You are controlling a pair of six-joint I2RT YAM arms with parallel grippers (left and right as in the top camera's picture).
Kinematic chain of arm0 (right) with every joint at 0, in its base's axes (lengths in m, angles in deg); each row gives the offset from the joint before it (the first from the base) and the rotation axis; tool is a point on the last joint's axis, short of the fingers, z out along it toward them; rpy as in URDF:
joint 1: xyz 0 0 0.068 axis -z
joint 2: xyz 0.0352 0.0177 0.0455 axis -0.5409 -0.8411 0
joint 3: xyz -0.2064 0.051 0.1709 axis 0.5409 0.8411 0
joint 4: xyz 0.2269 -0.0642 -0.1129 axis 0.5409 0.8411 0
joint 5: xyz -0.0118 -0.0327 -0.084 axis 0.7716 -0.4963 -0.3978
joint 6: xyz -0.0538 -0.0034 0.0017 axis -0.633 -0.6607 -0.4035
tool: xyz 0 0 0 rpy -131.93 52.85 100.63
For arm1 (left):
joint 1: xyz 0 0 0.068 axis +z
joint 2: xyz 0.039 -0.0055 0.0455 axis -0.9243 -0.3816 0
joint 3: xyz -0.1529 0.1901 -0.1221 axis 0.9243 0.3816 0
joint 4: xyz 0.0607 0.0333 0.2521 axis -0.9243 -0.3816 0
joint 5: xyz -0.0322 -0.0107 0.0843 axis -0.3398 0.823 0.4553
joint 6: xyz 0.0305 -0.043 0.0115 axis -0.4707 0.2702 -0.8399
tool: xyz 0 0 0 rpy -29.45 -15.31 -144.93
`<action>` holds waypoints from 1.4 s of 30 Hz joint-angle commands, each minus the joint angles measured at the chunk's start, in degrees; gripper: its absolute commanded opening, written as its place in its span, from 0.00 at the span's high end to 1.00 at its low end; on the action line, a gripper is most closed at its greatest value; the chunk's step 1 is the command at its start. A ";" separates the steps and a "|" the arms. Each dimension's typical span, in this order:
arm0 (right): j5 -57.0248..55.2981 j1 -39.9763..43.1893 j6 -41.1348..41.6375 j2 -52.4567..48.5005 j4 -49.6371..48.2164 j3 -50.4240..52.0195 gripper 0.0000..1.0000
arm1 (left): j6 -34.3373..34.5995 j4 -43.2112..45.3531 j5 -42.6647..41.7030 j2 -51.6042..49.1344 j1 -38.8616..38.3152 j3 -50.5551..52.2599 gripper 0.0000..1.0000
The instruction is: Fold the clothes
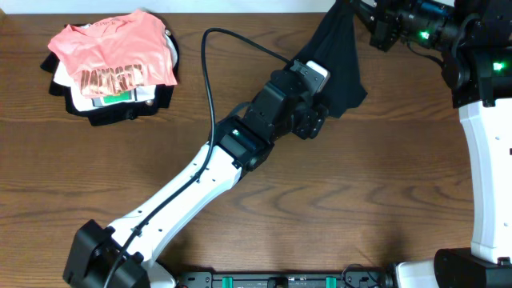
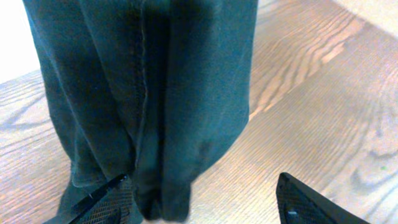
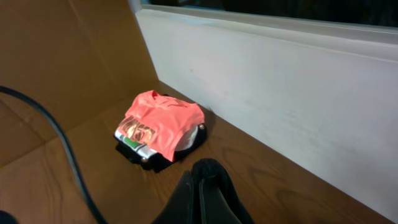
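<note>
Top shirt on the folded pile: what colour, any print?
The top shirt is salmon-pink with darker lettering across it. The overhead view shows it best.

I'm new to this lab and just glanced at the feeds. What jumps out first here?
A limp black garment hangs from the right gripper at the far edge of the table, right of centre. The left gripper, jaws open, is poised at its lower end. In the far left corner sits a folded stack topped by a salmon-pink shirt.
</note>
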State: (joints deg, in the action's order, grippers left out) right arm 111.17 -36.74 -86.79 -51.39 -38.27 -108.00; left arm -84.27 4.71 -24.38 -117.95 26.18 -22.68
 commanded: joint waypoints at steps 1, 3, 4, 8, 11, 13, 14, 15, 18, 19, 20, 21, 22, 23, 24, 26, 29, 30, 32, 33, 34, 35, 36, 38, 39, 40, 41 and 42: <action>2.78 0.33 0.39 0.66 -0.57 -1.44 0.98 | -2.51 -0.20 3.10 -1.42 0.11 -0.02 0.26; 3.21 0.33 0.44 0.66 -0.81 -1.44 0.98 | -2.49 0.22 3.08 -2.03 0.09 -0.02 0.25; 3.28 0.33 0.44 0.66 -0.85 -1.44 0.98 | -2.51 0.39 3.08 -2.25 -0.02 -0.02 0.25; 4.02 0.33 0.44 0.66 -0.98 -1.44 0.98 | -3.32 1.68 3.13 -3.80 -0.22 -0.02 0.26; 4.44 0.33 0.44 0.66 -1.01 -1.44 0.98 | -4.09 3.02 3.17 -5.66 -0.22 -0.02 0.26; 4.66 0.33 0.42 0.66 -1.01 -1.44 0.98 | -4.48 3.67 3.32 -6.91 -0.20 -0.02 0.26; 4.87 0.33 0.42 0.66 -1.01 -1.44 0.98 | -4.42 4.07 4.00 -7.58 -0.20 -0.02 0.25; 5.33 0.33 0.42 0.66 -1.01 -1.44 0.97 | -4.44 4.44 4.81 -8.26 -0.20 -0.02 0.25; 5.51 0.33 0.42 0.66 -1.03 -1.44 0.98 | -4.39 5.14 7.04 -9.92 -0.15 -0.02 0.26; 5.51 0.35 0.39 0.66 -1.05 -1.44 0.98 | -4.39 5.31 7.91 -10.23 -0.15 -0.02 0.26; 5.49 0.35 0.39 0.66 -1.07 -1.44 0.98 | -4.37 5.33 8.59 -10.29 -0.15 -0.02 0.27; 5.49 0.42 0.39 0.66 -1.16 -1.44 0.98 | -4.39 5.33 8.92 -10.29 -0.15 -0.02 0.35; 5.49 0.57 0.39 0.66 -1.22 -1.44 0.98 | -4.39 5.33 9.16 -10.23 -0.15 -0.02 0.50; 5.46 0.76 0.39 0.66 -1.27 -1.44 0.98 | -4.39 5.33 9.16 -10.12 -0.13 -0.02 0.67; 5.46 1.07 0.39 0.66 -1.36 -1.44 0.98 | -4.35 5.31 9.16 -9.90 -0.04 -0.02 0.78; 5.44 1.55 0.39 0.66 -1.44 -1.44 0.98 | -4.24 5.27 9.16 -9.46 -0.04 -0.02 0.94; 4.81 2.58 0.39 0.66 -1.44 -1.44 0.99 | -3.02 4.79 9.18 -8.09 -0.04 -0.02 0.94; 4.00 2.89 0.37 0.66 -1.40 -1.44 0.99 | -2.32 4.39 9.25 -7.30 -0.04 -0.02 0.94; 0.92 3.37 0.33 0.66 -1.42 -1.44 0.99 | -1.01 3.61 10.34 -5.51 -0.04 -0.02 0.94; -0.98 3.58 0.33 0.66 -1.42 -1.44 0.99 | -0.85 3.04 10.67 -4.17 -0.04 -0.02 0.94; -2.75 3.76 -0.15 0.66 -1.46 -1.44 0.99 | -0.87 2.47 10.67 -2.80 -0.04 -0.02 0.94; -4.79 3.98 -1.16 0.66 -1.46 -1.44 0.99 | -0.85 1.77 10.67 -1.11 -0.04 -0.04 0.94; -5.97 4.04 -1.49 0.66 -1.46 -1.44 0.99 | -0.87 1.25 10.67 0.48 -0.04 -0.02 0.94; -7.63 4.15 -2.36 0.66 -1.73 -1.44 0.99 | -0.90 0.22 10.67 4.39 -0.04 -0.04 0.94; -8.26 4.15 -2.49 0.66 -1.99 -1.44 0.99 | -0.90 0.00 10.67 6.03 -0.04 -0.02 0.94; -9.11 4.15 -2.62 0.66 -2.23 -1.44 0.99 | -0.92 -0.17 10.67 7.67 -0.04 -0.02 0.94; -9.94 4.15 -2.73 0.66 -2.38 -1.44 0.99 | -0.92 -0.31 10.67 9.29 -0.04 -0.02 0.94; -10.75 4.13 -3.04 0.68 -2.51 -1.44 0.99 | -0.94 -0.39 10.67 11.13 -0.04 -0.04 0.94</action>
State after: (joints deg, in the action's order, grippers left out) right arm 104.79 -32.91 -88.08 -51.39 -40.26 -108.00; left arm -85.91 4.71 -14.66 -111.76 26.14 -22.64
